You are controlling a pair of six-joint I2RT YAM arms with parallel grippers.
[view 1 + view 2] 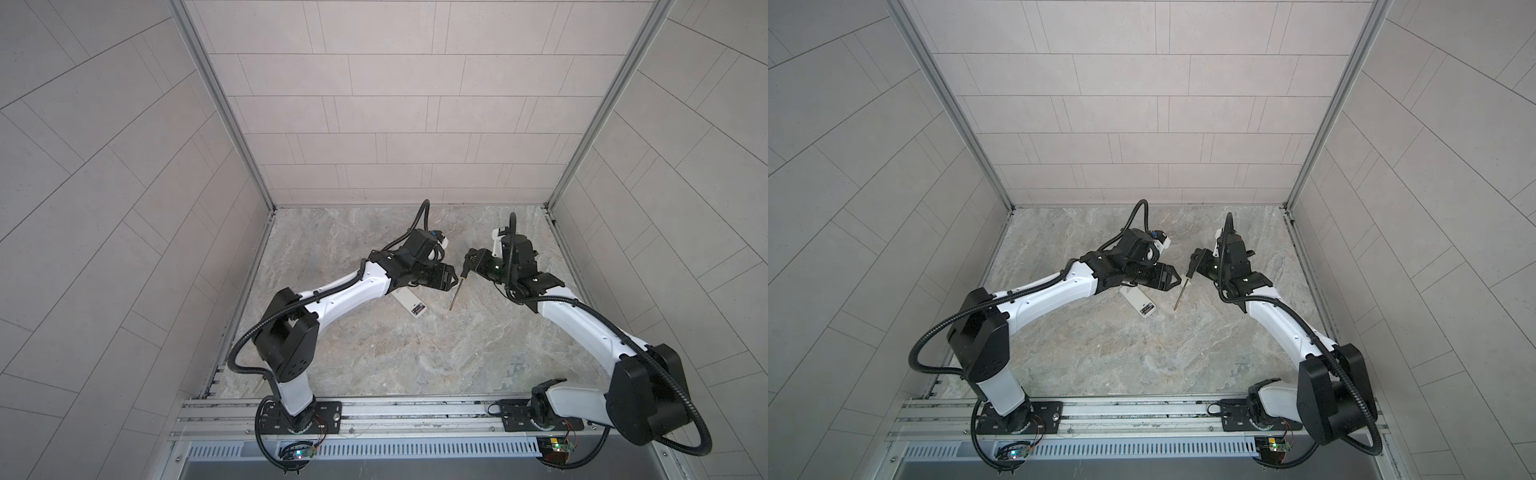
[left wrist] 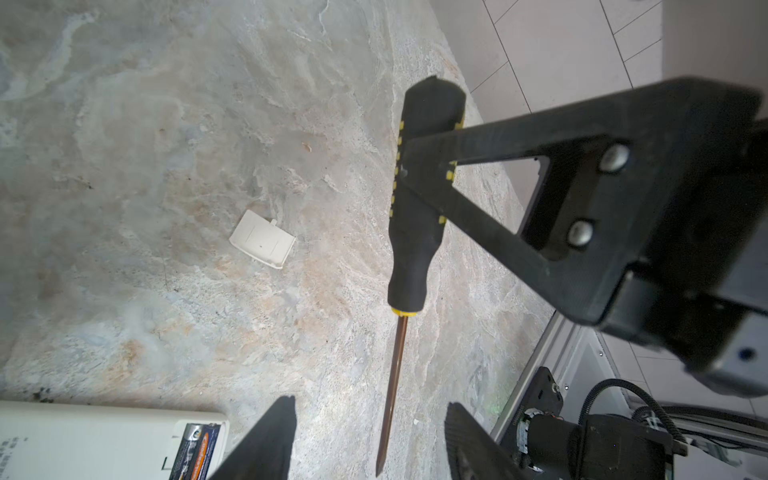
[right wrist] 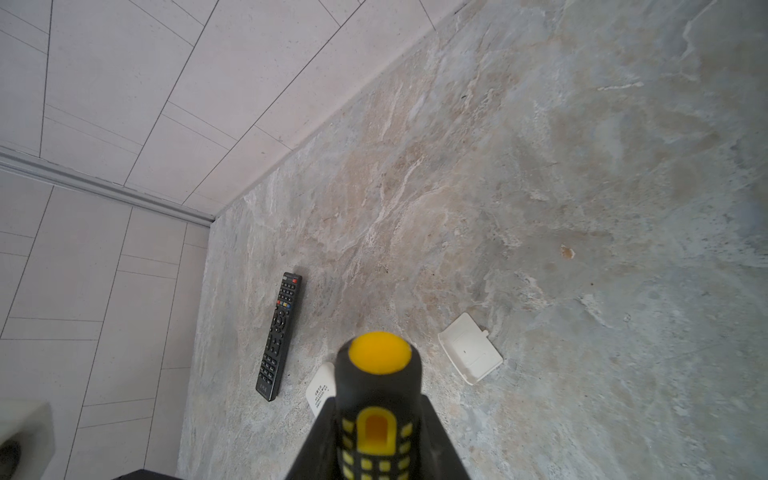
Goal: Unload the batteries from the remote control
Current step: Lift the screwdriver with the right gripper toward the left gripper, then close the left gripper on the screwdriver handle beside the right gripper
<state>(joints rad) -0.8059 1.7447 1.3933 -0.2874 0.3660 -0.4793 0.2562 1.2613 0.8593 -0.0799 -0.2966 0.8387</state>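
Cropping cuts off one battery (image 2: 195, 449); right end effector (image 3: 378, 449) clamps screwdriver (image 2: 415, 249), left end effector (image 2: 370, 419) gapes empty.

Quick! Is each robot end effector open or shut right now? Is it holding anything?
Left end effector: open, gripping nothing.
Right end effector: closed on the screwdriver, holding it by the handle.

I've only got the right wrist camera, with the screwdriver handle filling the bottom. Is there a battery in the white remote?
Observer: Yes, the left wrist view shows a battery in the open bay of the white remote.
Operator: Where's the left claw?
Observer: The left claw is open, and the shaft of the screwdriver shows between its fingers.
Operator: Where does that remote lie?
Observer: In both top views, partly under the left arm, battery end sticking out.
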